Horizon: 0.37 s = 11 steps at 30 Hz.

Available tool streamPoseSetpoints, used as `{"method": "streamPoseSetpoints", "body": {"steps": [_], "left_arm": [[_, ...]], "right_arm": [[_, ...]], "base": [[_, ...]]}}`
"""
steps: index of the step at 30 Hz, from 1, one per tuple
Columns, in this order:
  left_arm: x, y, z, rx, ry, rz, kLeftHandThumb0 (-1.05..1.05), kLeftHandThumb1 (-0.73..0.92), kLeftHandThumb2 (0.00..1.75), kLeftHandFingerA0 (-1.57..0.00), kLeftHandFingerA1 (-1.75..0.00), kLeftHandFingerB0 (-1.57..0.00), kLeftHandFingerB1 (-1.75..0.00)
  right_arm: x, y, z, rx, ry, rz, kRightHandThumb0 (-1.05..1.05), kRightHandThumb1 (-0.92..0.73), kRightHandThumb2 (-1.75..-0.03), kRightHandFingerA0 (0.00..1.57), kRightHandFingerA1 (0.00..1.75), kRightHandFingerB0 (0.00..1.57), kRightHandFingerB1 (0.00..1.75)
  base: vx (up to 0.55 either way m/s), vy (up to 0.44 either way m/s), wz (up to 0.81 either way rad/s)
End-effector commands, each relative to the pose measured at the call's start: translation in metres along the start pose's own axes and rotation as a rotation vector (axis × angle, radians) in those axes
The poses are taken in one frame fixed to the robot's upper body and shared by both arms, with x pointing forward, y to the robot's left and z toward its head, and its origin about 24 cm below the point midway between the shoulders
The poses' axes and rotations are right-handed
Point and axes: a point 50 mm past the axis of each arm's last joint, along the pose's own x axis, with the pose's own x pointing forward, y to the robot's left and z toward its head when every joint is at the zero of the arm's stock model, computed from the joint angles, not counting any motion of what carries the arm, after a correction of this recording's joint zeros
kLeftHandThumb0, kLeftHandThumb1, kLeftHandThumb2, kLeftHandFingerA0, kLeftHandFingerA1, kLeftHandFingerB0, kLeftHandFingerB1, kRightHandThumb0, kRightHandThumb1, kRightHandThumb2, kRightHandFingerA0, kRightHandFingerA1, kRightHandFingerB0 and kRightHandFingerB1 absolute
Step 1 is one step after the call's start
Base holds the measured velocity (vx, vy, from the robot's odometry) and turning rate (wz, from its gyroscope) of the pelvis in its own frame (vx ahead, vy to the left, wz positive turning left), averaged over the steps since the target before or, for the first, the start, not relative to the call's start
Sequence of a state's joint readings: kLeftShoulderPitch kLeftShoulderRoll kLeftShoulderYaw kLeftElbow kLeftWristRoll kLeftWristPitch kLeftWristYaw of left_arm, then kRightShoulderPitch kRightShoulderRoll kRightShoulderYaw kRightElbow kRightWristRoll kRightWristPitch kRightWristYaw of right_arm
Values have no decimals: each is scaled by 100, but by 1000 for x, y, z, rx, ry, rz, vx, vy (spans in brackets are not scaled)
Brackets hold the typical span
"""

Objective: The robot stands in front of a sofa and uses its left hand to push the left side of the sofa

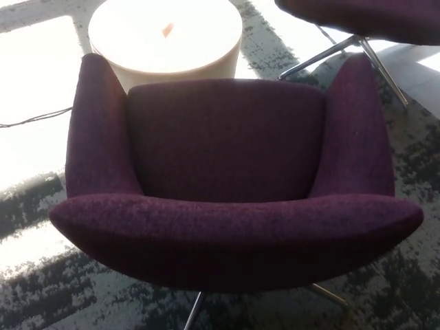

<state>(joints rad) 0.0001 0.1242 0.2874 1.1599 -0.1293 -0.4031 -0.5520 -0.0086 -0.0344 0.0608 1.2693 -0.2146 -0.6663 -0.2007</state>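
1. Now neither robot hand shows in the head view, so the state of the fingers cannot be told.
2. At far left, a thin black cable (34, 118) crosses the bright floor (31, 75).
3. Centrally, the purple sofa (227, 185) stands square on the mottled carpet (41, 302).
4. Behind it sits a round cream table (165, 41).
5. Top right, another purple chair (371, 17) shows metal legs.

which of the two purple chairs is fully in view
The near purple chair in the middle, in front of the round table. The other chair is cut off at the top right.
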Motion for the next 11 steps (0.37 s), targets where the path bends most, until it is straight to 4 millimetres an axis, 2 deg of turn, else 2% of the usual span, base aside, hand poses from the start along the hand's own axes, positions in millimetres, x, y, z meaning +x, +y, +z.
{"method": "streamPoseSetpoints", "body": {"steps": [1,4,5,8,9,11], "left_arm": [[-6,2,-8,-2,13,16,-93,87,121,0,-17,0,-15],[-6,4,-9,10,34,24,-93,89,122,0,-17,0,-14],[-6,5,-8,22,40,24,-93,88,122,0,-18,0,-15],[-6,5,-8,24,41,24,-93,88,122,0,-18,0,-15],[-9,6,-13,10,58,39,-93,87,120,-2,-20,-2,-16],[-10,6,-14,9,61,41,-93,87,120,-2,-20,-2,-16]], "right_arm": [[-3,-2,-5,-25,18,-15,-66,-85,-66,56,43,52,40],[-4,-1,-6,3,26,-18,-65,-84,-65,54,42,50,40],[-4,0,-6,3,31,-19,-68,-67,-96,47,54,45,52],[-4,0,-7,3,32,-20,-68,-67,-96,47,54,45,52],[-6,2,-9,11,37,-15,-64,-82,-65,56,44,51,40],[-7,2,-9,12,38,-15,-64,-82,-65,56,44,51,40]], "base": [[0,0,0],[0,0,0],[0,0,0],[0,0,0],[0,0,0],[0,0,0]]}}
